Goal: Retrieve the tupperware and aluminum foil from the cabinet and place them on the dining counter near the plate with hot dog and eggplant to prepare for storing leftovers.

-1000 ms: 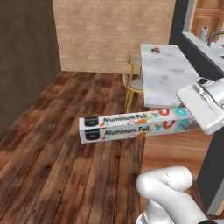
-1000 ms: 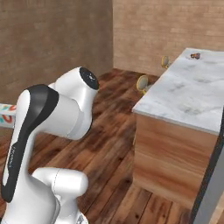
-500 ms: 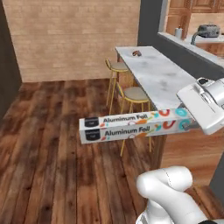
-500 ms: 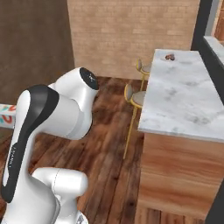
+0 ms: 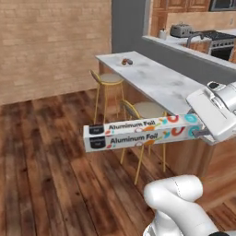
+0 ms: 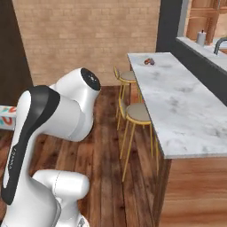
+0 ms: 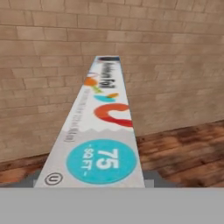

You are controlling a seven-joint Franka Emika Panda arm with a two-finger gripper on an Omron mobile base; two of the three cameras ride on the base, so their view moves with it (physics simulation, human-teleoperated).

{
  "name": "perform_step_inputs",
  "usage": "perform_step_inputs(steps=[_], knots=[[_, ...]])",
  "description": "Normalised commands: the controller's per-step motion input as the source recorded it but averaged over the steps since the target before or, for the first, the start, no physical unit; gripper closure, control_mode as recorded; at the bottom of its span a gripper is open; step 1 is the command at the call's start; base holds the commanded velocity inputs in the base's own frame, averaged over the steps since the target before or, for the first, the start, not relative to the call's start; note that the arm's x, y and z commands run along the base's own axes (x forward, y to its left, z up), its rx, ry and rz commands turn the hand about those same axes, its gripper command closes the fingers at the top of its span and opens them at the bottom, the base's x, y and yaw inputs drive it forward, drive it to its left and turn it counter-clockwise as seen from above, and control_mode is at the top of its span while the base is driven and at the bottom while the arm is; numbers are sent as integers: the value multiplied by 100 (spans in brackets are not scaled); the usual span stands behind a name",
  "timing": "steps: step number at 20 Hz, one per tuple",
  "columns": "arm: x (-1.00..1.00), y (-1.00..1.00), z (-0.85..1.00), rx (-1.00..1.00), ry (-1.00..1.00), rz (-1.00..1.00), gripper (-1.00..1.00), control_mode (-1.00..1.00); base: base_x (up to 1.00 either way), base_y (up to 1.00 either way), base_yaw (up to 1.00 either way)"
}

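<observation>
You are carrying the foil [image 5: 143, 132], clamped at its teal end in the pincer [image 5: 201, 132]. The tabletop [image 5: 161, 83] lies ahead; next, bring it near the plate [image 5: 126, 61].

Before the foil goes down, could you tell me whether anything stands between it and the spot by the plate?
Nothing visible does. The gripper holds the foil by its teal end, over the open floor short of the stools. The marble up to the plate at the far end looks bare.
</observation>
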Motion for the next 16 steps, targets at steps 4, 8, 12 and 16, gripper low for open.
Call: perform_step_inputs(steps=[4, 8, 12, 16], knots=[[0, 0, 0, 0, 0, 0, 100, 100, 93, 99, -52], [0, 0, 0, 0, 0, 0, 100, 100, 96, 99, -52], [0, 0, 0, 0, 0, 0, 100, 100, 98, 100, -51], [0, 0, 0, 0, 0, 0, 100, 100, 100, 100, -48]])
